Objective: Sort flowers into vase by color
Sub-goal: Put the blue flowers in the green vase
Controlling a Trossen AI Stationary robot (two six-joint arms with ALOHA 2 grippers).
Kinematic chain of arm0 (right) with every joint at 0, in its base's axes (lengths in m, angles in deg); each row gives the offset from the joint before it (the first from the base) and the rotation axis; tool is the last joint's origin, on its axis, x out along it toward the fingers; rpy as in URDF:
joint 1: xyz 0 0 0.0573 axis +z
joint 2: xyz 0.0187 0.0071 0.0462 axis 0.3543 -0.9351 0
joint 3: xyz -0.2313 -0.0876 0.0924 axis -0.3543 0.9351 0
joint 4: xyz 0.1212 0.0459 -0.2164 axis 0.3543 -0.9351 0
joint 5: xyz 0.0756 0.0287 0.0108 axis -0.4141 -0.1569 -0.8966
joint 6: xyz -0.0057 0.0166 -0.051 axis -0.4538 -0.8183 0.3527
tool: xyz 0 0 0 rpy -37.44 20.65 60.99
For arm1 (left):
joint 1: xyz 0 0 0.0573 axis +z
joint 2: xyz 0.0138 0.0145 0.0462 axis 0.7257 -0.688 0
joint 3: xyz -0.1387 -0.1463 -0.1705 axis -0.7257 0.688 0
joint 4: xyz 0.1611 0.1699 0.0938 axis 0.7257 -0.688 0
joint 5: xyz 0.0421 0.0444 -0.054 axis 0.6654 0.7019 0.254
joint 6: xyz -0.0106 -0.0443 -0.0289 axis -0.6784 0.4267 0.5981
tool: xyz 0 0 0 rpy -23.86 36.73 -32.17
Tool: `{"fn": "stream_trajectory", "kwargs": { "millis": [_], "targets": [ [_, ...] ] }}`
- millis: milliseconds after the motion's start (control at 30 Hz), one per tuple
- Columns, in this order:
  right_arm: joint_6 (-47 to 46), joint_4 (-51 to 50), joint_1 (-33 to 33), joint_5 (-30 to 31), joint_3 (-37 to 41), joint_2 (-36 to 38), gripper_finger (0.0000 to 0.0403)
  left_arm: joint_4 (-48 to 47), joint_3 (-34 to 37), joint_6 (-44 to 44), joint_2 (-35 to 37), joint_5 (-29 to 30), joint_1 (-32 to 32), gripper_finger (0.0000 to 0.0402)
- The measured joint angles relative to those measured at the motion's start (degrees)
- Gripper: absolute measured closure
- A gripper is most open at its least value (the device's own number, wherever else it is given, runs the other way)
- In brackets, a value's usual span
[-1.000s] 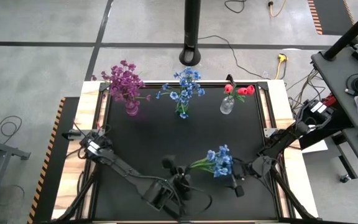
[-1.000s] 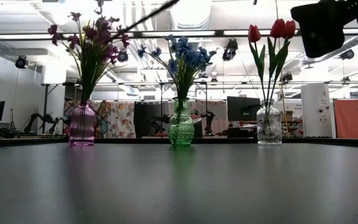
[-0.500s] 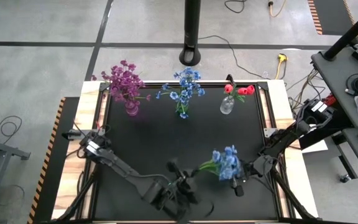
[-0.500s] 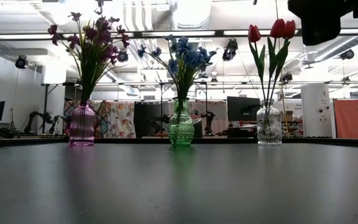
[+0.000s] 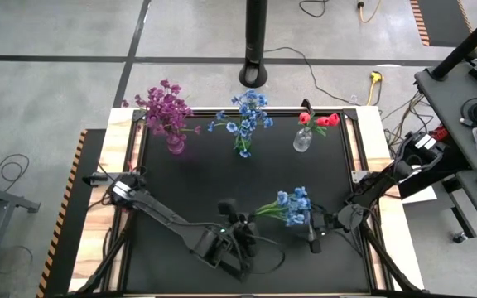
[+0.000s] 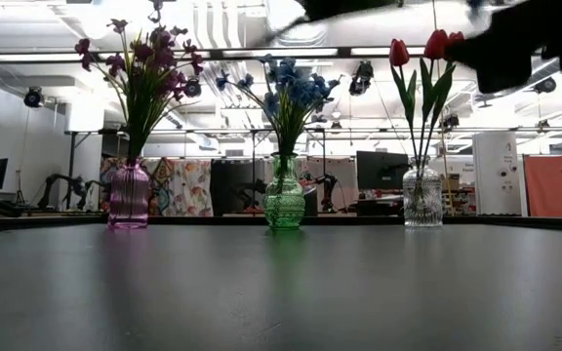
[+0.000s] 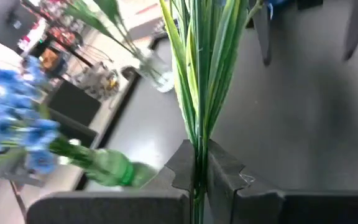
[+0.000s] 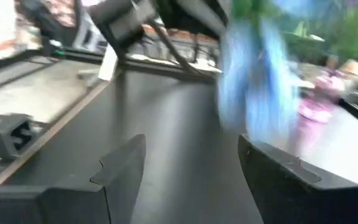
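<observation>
Left gripper (image 7: pixel 196 177) clamps the green stems of a blue spray (image 5: pixel 291 207); right gripper (image 5: pixel 313 240) stands parted beside the blooms.
Behind stand a pink vase (image 6: pixel 130 195) holding purple flowers (image 6: pixel 144 68), a green vase (image 6: pixel 284 193) with blue flowers (image 6: pixel 291 93), and a clear vase (image 6: pixel 421 195) with red tulips (image 6: pixel 437 46), on a black table (image 6: pixel 281 292).

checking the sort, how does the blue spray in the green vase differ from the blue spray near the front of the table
The blue spray in the green vase stands upright at the table's back edge; the held blue spray lies roughly level above the front. The vase spray is free of both arms; the held one's stems are pinched in the shut left claw, blooms near the open right claw. Both have blue blooms on green stems.
</observation>
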Motion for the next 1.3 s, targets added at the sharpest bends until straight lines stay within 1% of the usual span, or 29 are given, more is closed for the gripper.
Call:
{"fn": "stream_trajectory", "kwargs": {
  "millis": [133,233,333,433,533,600,667,733,800,900,1000,1200,1300],
  "targets": [
    [-1.5,0.0,0.0,3.0,1.5,0.0,0.0156,-3.0,3.2,-1.2,4.9,2.3,-0.8,0.0399],
    [-1.5,0.2,-0.1,5.3,1.5,0.0,0.0156,-2.6,8.7,-2.7,9.3,2.1,-0.9,0.0399],
    [-1.4,0.3,-0.5,7.1,0.3,0.0,0.0156,3.6,16.0,-3.4,15.1,1.7,-1.0,0.0399],
    [0.0,0.4,-0.6,7.0,-1.0,0.0,0.0156,18.1,24.9,-4.5,20.5,0.4,-1.4,0.0399],
    [2.3,0.5,-0.6,6.1,-1.7,0.0,0.0156,40.9,34.0,-10.8,23.5,-2.5,-2.1,0.0399],
    [3.5,0.9,-0.6,5.9,-1.9,0.0,0.0156,57.6,39.1,-17.7,24.0,-4.2,-2.3,0.0399],
    [4.9,2.5,-0.8,4.6,-1.9,0.0,0.0156,72.5,43.5,-24.5,23.6,-5.3,-2.3,0.0399],
    [5.7,5.1,-1.1,2.9,-1.7,0.0,0.0156,83.9,47.1,-29.9,22.5,-5.3,-2.2,0.0399],
    [6.1,7.5,-1.8,0.7,-1.6,0.0,0.0156,90.9,50.0,-33.2,21.4,-5.4,-1.6,0.0399],
    [6.3,9.7,-3.4,-0.1,-1.6,0.0,0.0156,95.3,53.2,-34.0,20.9,-8.2,-0.4,0.0399],
    [6.6,9.6,-5.3,-0.1,-1.9,0.0,0.0156,96.2,55.2,-34.3,20.4,-10.0,0.5,0.0399],
    [5.4,9.5,-9.2,-0.1,-2.4,0.2,0.0155,96.8,57.2,-39.2,21.6,-9.9,1.2,0.0399],
    [2.8,9.5,-11.4,0.1,-2.4,0.8,0.0146,96.8,57.0,-44.0,21.9,-9.9,1.2,0.0396]
  ]
}}
